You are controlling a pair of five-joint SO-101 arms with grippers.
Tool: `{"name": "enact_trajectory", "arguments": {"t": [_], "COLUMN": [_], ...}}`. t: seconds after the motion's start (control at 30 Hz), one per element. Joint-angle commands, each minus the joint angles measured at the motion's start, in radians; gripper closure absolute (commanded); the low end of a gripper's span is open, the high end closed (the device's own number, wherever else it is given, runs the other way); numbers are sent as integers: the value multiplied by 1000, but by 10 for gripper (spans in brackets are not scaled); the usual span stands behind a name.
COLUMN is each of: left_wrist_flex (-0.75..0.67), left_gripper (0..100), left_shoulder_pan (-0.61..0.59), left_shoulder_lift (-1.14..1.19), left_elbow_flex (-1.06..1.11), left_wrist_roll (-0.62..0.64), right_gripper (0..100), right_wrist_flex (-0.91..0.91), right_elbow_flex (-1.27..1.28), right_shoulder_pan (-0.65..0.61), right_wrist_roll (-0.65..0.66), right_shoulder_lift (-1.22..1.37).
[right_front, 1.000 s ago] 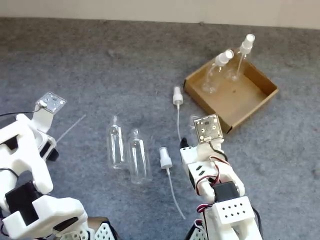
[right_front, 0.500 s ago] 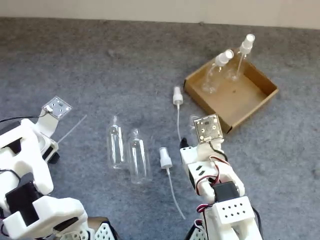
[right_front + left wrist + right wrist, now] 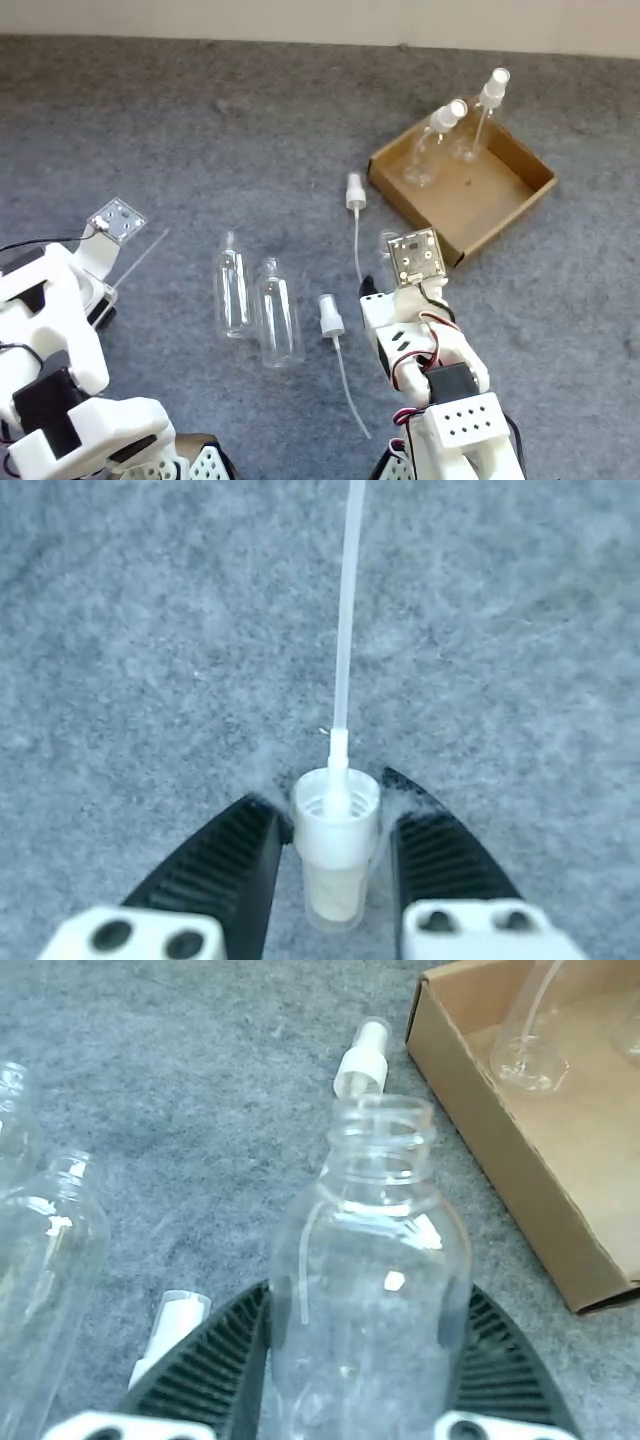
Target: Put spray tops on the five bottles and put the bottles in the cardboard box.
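The left gripper (image 3: 330, 805) is clamped on a spray top (image 3: 335, 875), its tube (image 3: 345, 610) pointing straight away. The right gripper (image 3: 365, 1310) squeezes a bottle (image 3: 365, 1250), neck outward. The box (image 3: 500, 1140) lies just ahead of it, holding two capped bottles (image 3: 440, 125). Two bare bottles (image 3: 255, 300) lie between the grippers.

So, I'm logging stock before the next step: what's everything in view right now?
cardboard box: 1, brown, far right of the table
capped bottles: 2, clear with white tops, inside the box
open bottles: 2, clear, lying side by side mid-table
loose spray tops: 2, white, one beside the box, one beside the lying bottles
table cover: 1, grey, under everything
left gripper: 1, black fingers, shut on a third spray top
right gripper: 1, black fingers, shut on a third open bottle
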Motion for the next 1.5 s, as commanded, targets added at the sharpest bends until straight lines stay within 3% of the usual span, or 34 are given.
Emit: {"name": "enact_trajectory", "arguments": {"t": [0.0, 0.17, 0.37, 0.53, 0.7, 0.97, 1.13, 1.33, 1.47], "left_wrist_flex": [0, 9, 391, 525, 528, 520, 381, 215, 195], "left_gripper": [982, 984, 986, 986, 986, 986, 986, 986, 982], "left_shoulder_pan": [-18, -7, 44, 84, 110, 148, 151, 151, 151], "left_shoulder_lift": [-35, -45, -7, 71, 159, 303, 397, 506, 568], "left_elbow_flex": [-2, -110, -420, -645, -782, -846, -837, -845, -846], "left_wrist_roll": [-3, 0, 0, 0, -54, -448, -723, -824, -853], "right_gripper": [807, 807, 807, 807, 807, 807, 807, 807, 807], "right_wrist_flex": [-21, -21, -21, -21, -21, -21, -21, -21, -21], "right_elbow_flex": [-13, -13, -13, -13, -13, -13, -13, -13, -13], "right_shoulder_pan": [-8, -8, -8, -8, -8, -8, -8, -8, -8], "right_wrist_roll": [0, 0, 0, 0, 0, 0, 0, 0, 0], "right_shoulder_lift": [-18, -18, -18, -18, -18, -18, -18, -18, -18]}}
